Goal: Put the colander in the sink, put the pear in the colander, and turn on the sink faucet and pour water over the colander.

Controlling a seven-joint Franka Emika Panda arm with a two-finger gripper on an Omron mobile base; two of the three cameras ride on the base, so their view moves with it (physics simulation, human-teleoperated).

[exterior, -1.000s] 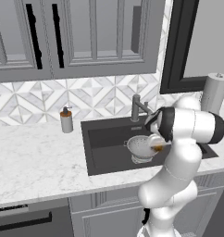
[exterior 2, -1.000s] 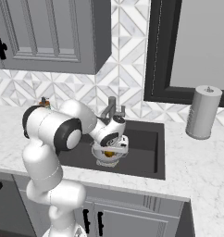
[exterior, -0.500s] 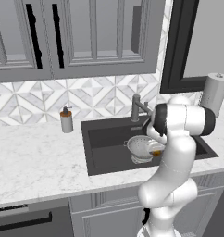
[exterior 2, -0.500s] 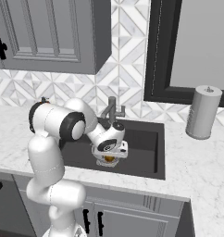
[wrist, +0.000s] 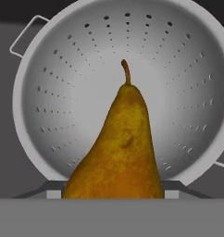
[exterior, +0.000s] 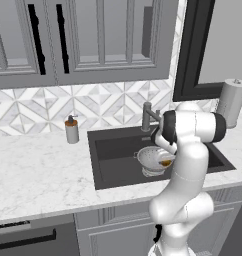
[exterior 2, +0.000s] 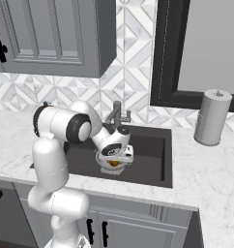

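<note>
— Golden-brown pear [wrist: 121, 148], where is it?
— Clamped between the two-finger gripper [wrist: 113, 190], directly over the round silver perforated metal colander [wrist: 63, 92] in the dark grey rectangular sink [exterior: 115, 150].

The white marble worktop [exterior: 43, 175] carries a soap bottle [exterior: 71, 130] left of the sink [exterior: 113, 165]. A paper towel roll [exterior 2: 212, 117] stands right of the sink. The colander [exterior: 152, 159] sits inside the sink.
</note>
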